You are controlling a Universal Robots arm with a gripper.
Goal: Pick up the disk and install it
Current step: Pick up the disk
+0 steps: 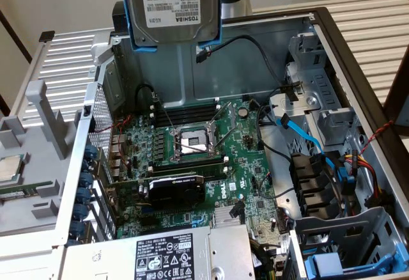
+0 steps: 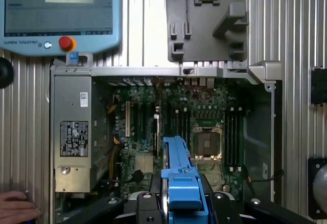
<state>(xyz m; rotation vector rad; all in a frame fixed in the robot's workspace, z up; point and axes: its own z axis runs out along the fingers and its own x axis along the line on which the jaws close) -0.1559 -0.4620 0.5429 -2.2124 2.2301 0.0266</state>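
disk point(image 1: 171, 5): dull silver metal, white paper label | rails point(image 1: 146, 46): glossy blue plastic (smooth) | case point(image 1: 185, 75): matt grey metal

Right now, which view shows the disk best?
Exterior view: the disk hangs above the open case, label face and blue rails visible. The wrist view shows it edge-on, blue rail toward the camera, in the gripper.

The disk point(image 1: 171, 5) is cut off by the exterior view's top edge, and a person's hand point(image 2: 15, 207) is cropped in the wrist view.

Silver-grey disk point(image 1: 171, 5), bright blue rails point(image 2: 180, 182)
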